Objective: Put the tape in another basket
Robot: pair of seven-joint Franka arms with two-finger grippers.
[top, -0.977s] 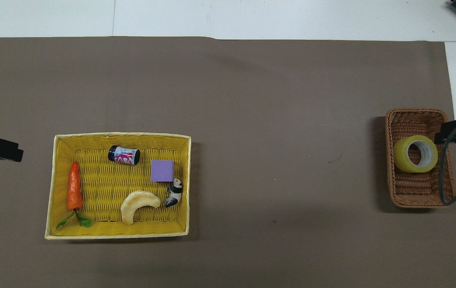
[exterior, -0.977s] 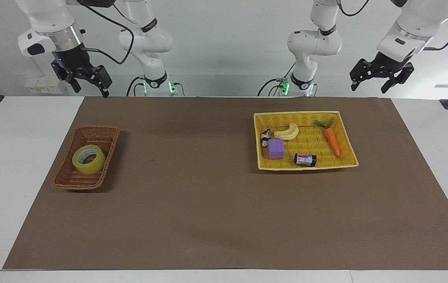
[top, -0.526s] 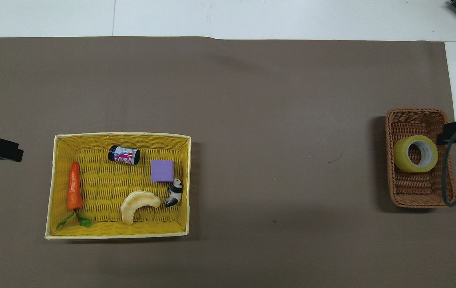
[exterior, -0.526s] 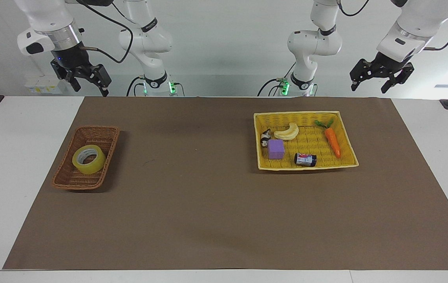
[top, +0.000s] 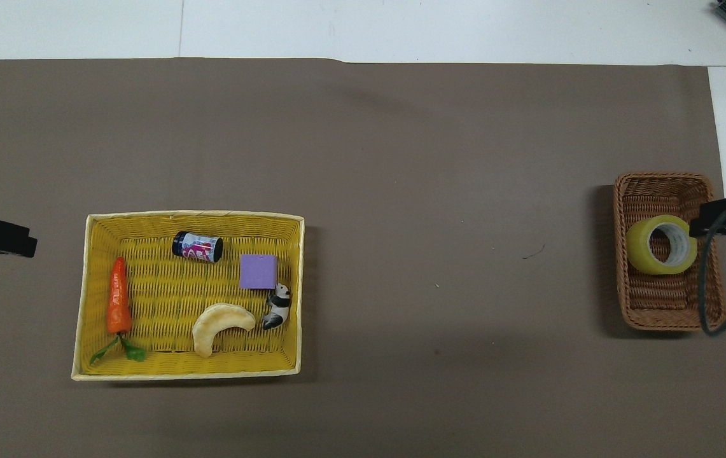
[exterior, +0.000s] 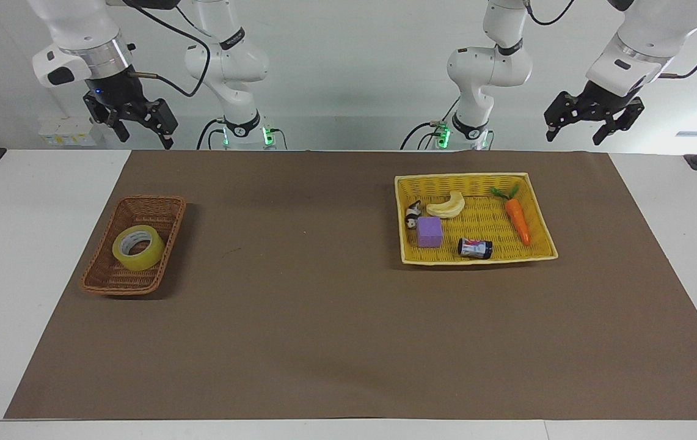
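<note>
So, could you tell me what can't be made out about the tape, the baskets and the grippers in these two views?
- Overhead view: the right gripper and left gripper are cut off by the frame edges, so their fingers are hidden.
- Overhead view: a cable crosses the wicker basket, hiding part of its rim.
- Both views: the basket floor under the tape is covered.
- Both views: the print on the small can in the yellow tray is too small to read.
</note>
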